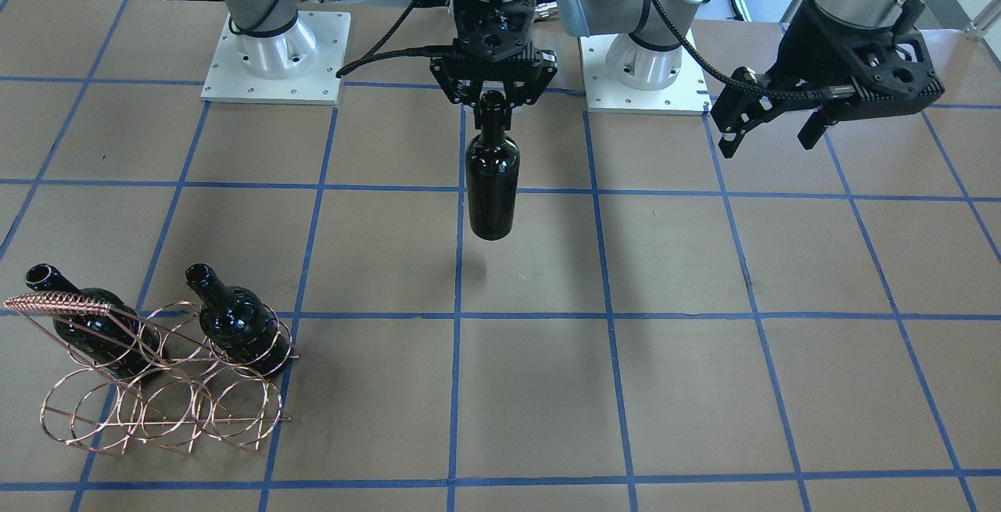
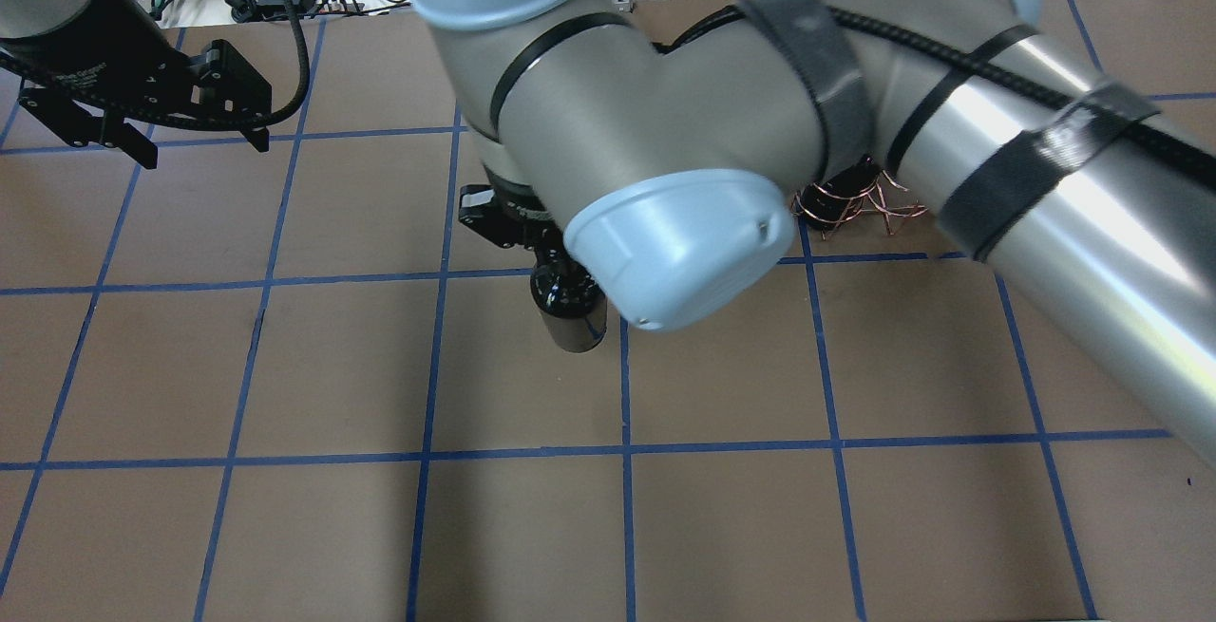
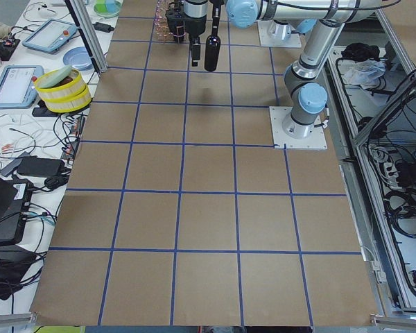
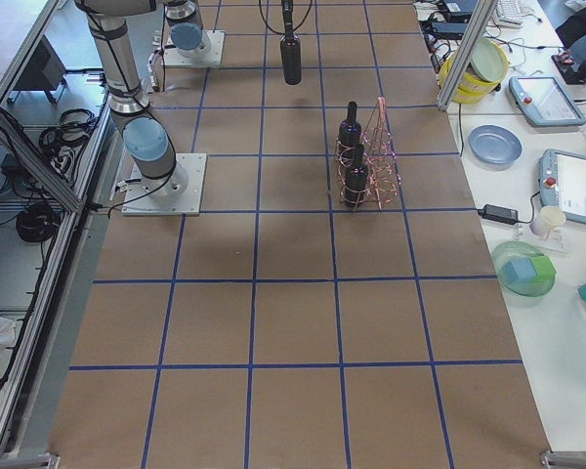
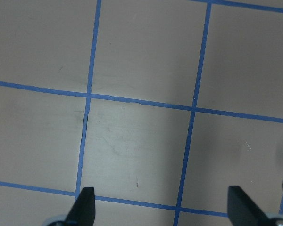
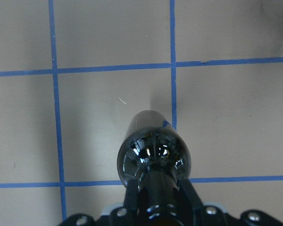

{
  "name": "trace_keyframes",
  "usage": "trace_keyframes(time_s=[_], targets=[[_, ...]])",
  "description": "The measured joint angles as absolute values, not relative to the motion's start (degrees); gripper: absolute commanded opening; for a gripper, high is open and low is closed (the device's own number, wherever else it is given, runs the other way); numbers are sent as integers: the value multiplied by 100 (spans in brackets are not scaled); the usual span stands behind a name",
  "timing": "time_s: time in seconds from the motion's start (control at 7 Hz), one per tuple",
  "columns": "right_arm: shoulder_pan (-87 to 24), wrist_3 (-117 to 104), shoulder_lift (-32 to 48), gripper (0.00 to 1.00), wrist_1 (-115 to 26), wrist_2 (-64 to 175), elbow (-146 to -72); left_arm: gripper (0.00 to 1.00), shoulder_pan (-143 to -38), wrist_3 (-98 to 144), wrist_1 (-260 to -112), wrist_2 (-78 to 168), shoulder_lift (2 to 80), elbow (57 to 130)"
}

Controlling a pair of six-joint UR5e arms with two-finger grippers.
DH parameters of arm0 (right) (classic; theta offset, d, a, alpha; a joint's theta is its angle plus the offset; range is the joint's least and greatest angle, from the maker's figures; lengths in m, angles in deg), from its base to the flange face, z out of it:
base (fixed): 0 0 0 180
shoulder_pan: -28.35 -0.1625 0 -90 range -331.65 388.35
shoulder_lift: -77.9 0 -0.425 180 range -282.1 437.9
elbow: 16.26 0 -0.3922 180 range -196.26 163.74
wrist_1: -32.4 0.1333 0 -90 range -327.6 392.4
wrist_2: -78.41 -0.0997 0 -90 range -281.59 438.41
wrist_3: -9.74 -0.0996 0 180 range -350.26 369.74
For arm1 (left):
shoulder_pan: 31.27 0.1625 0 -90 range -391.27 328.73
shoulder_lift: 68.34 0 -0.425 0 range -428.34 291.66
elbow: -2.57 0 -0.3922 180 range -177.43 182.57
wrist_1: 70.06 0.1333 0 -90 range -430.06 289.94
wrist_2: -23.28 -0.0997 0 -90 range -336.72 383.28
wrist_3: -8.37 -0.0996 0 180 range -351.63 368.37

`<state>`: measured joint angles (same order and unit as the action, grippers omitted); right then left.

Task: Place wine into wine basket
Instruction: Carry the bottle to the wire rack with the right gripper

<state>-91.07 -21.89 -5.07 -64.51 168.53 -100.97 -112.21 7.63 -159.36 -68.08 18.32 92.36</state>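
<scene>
Beneath the right gripper: one black wine bottle, clamped at the neck, hanging upright, clear of the table. Well off to that gripper's right, farther from the robot's base, we list one copper wire basket holding a second bottle and a third bottle, both leaning. Well off to its other side: left gripper, fingers spread, holding nothing.

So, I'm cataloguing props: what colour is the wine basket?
The wine basket is rose-gold copper wire, clearest in the exterior front-facing view.
</scene>
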Motion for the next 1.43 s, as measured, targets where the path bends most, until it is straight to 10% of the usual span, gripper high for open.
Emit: trace_keyframes(time_s=[1.43], targets=[[-5950,1179,-1104,0,-4436,17183,-9181,100,-12754,2604,-15676,-6324,1872,9247]])
